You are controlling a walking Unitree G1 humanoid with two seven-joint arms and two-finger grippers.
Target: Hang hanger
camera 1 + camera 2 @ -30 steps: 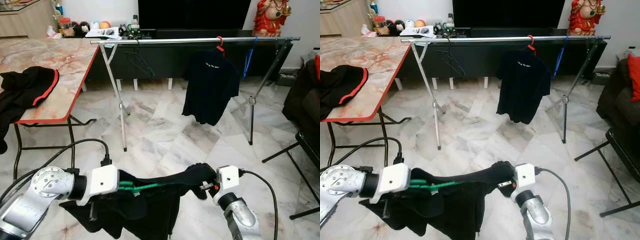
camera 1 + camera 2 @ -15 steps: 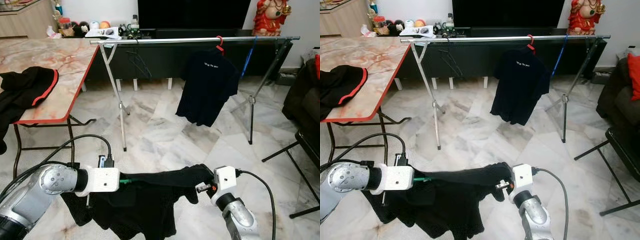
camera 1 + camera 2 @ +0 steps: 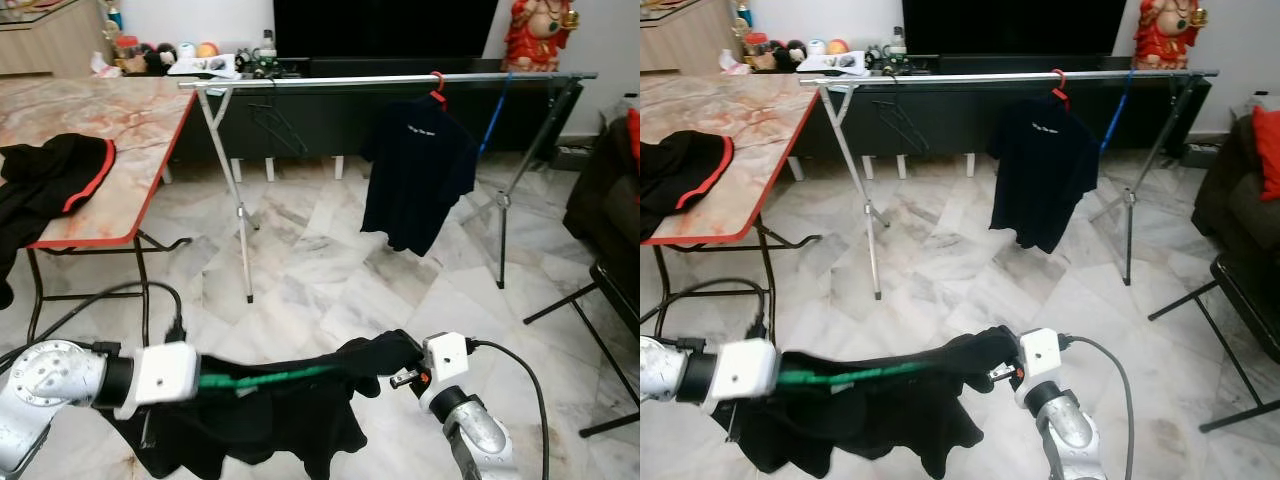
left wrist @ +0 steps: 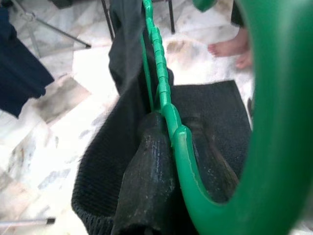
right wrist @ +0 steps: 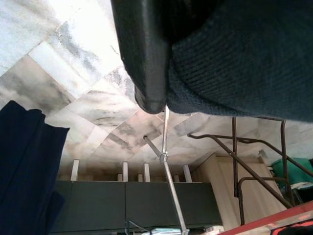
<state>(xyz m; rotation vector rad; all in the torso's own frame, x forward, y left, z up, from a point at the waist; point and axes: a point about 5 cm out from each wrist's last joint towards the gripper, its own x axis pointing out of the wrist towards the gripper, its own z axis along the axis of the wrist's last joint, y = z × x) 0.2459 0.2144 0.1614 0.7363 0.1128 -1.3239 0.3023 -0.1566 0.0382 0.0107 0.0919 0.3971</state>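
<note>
No readable text anywhere. The dark shirt (image 3: 418, 172) hanging on the rail (image 3: 390, 80), upper right of the frame, carries a short line of small white print across its chest, too small and blurred to make out.

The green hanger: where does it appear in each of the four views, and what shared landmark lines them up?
Left eye view: green hanger, low centre, running between the left pincer and right pincer.
Right eye view: low, left of centre.
Left wrist view: close up, a notched bar and thick curve against the black garment.
Right wrist view: not in it.
Shared landmark: dark shirt on the rack.
</note>
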